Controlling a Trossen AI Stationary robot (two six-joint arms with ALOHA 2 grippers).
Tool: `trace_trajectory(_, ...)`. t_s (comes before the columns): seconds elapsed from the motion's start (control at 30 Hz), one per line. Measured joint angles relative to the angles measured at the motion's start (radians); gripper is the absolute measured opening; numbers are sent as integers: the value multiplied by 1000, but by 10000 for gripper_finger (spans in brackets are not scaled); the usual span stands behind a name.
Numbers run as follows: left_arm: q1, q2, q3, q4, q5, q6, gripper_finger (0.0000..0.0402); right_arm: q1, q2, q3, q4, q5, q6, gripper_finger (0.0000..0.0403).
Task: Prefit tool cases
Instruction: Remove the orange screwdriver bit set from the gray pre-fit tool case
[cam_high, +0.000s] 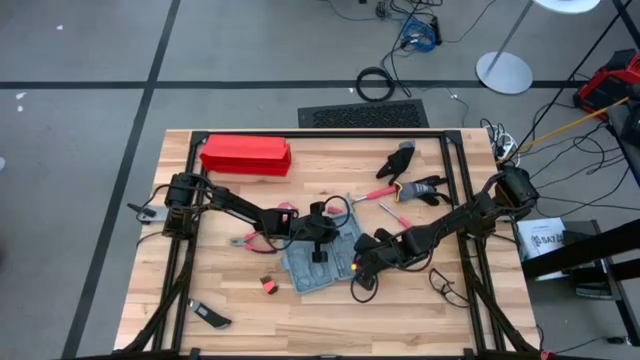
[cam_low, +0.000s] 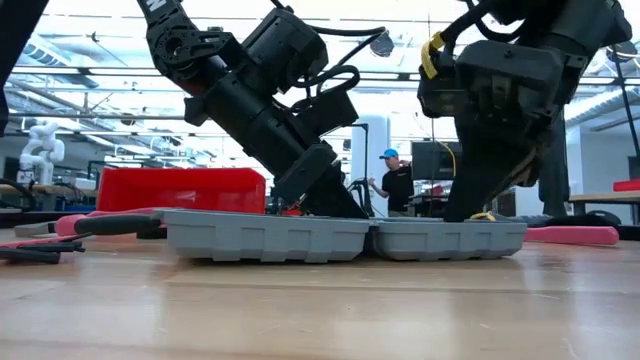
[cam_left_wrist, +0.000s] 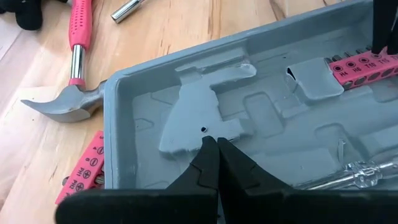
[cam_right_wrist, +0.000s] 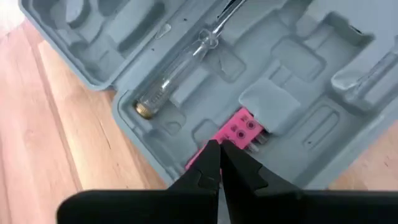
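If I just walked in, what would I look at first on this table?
Probably the open grey tool case lying flat mid-table, with both dark arms meeting over it. The left gripper and right gripper, both shut, point down into its moulded recesses. Next, the bright red box at the table's far edge.
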Motion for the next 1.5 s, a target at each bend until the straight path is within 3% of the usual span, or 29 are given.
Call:
trace_trajectory(0.33, 0, 11, 0, 8, 0, -4, 0, -4, 8, 1, -109, 46, 28, 0)
trace_trajectory(0.63, 0, 57, 8, 49, -8, -46, 0, -39, 91, 6, -4, -68, -11, 0)
trace_trajectory(0.87, 1, 57, 8, 50, -12, -54, 0, -73, 106, 2, 136, -85, -98, 0)
trace_trajectory(0.97, 0, 57, 8, 50, -19, -55, 0, -80, 109, -1, 188, -37, -142, 0)
trace_trajectory(1.17, -7, 58, 8, 53, -7, -56, 0, -58, 70, -2, 263, 194, -256, 0)
trace_trajectory(1.23, -8, 58, 8, 53, 0, -56, 0, -47, 45, -2, 257, 227, -277, 0)
trace_trajectory(1.5, -9, 53, 6, 123, -13, -55, 0, -37, -19, -2, 188, 52, -268, 14)
